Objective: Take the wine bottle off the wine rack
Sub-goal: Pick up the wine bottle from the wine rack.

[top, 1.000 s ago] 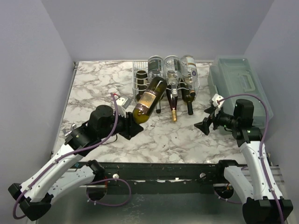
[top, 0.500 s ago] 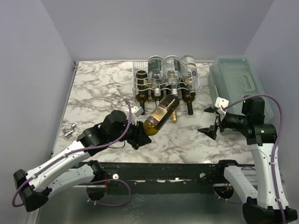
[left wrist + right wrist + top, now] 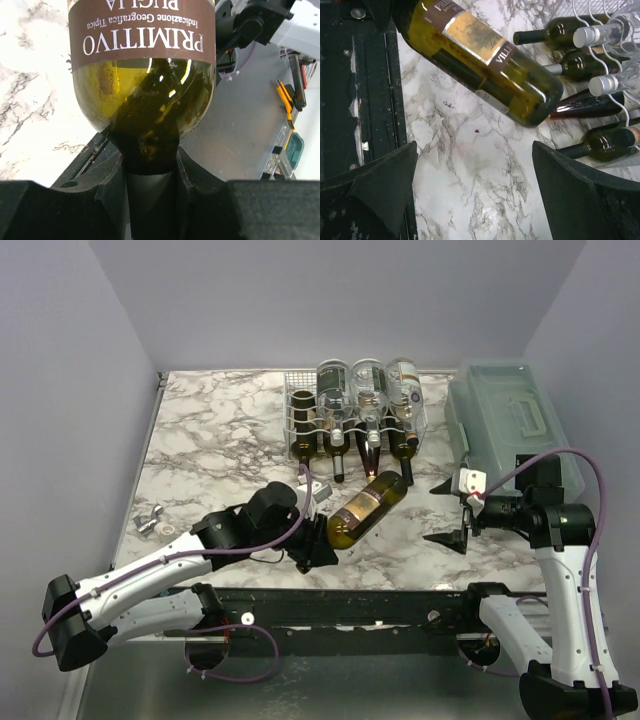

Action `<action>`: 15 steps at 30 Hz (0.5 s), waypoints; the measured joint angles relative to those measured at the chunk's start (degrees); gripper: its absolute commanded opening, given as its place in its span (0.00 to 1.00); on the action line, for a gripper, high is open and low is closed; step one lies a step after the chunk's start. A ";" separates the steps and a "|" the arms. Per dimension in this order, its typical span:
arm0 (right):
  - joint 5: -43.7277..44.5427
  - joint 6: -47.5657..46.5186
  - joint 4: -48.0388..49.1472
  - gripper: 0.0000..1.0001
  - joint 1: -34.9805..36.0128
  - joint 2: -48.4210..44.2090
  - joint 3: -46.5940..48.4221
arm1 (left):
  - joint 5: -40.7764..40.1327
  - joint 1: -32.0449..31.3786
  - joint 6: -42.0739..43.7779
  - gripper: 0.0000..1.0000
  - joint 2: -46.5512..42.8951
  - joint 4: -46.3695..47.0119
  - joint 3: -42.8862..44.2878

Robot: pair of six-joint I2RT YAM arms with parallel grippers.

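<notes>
wine bottle [image 3: 368, 508] clear of the wine rack [image 3: 300, 412], held over the counter's [image 3: 220, 440] near edge. left hand [image 3: 318, 543] clamped on its neck, hence the body jutting out unsupported. right hand [image 3: 450, 512] spread wide, empty, beside the base, likely to steady it.

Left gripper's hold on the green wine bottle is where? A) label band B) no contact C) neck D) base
C: the left wrist view shows the left gripper closed around the neck of the wine bottle, just past its shoulder, with the base end free.
</notes>
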 measured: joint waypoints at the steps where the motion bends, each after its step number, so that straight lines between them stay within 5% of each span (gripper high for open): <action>1: -0.33 -1.20 -0.90 1.00 0.00 0.11 0.04 | 0.26 -0.35 -0.07 0.00 0.59 0.11 0.00; 15: -5.79 -23.82 -9.11 1.00 0.00 4.96 -3.69 | 6.03 -2.45 -1.05 0.00 11.50 1.20 1.60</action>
